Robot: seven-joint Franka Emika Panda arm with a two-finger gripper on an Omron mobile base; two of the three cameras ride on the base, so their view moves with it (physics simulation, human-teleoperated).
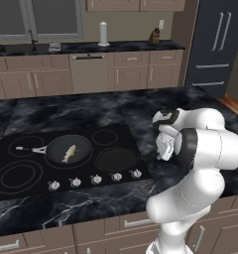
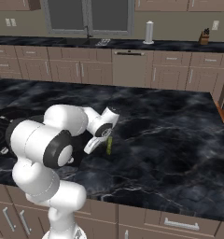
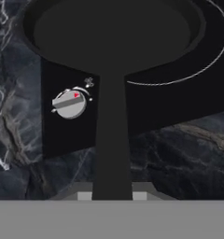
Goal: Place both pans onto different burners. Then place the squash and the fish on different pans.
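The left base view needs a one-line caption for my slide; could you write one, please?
Fish lies in one pan on the cooktop; second pan sits empty beside it.

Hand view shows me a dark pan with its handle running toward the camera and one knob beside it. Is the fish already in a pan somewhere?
Observer: Yes. In the left base view the fish lies in the other pan, further left on the cooktop.
Operator: And the squash?
Observer: In the right base view the squash lies on the dark counter, off the cooktop and close beside the hand.
Operator: Are the two pans touching?
Observer: No. Your pan sits on the right side of the cooktop, with a gap of bare black glass between it and the other pan.
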